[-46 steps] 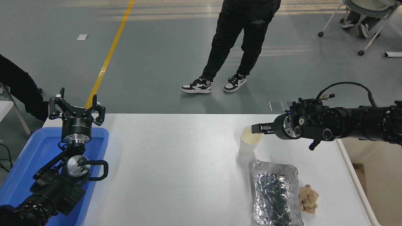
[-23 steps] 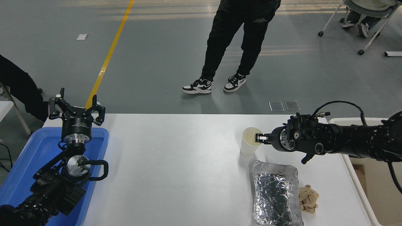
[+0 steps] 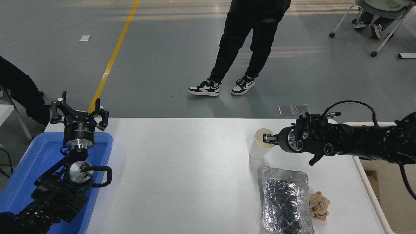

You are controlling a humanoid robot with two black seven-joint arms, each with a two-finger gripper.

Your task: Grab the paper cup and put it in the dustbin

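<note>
The white paper cup (image 3: 257, 149) stands on the table right of centre, tipped so its cream mouth faces right; its base looks to be touching the table. My right gripper (image 3: 267, 138) comes in from the right and is shut on the cup's rim, one finger inside the mouth. The cream dustbin (image 3: 366, 179) stands beside the table's right edge, partly hidden under my right arm. My left gripper (image 3: 79, 112) is parked open at the left above the blue tray.
A crinkled foil tray (image 3: 286, 200) and a crumpled brown paper wad (image 3: 319, 205) lie in front of the cup. A blue tray (image 3: 22, 169) is at the table's left end. A person (image 3: 250, 45) stands beyond the far edge.
My right gripper has dropped and closed on the cup's rim. The cup has tipped from upright, its mouth now turned toward the gripper. The left arm has not moved.
</note>
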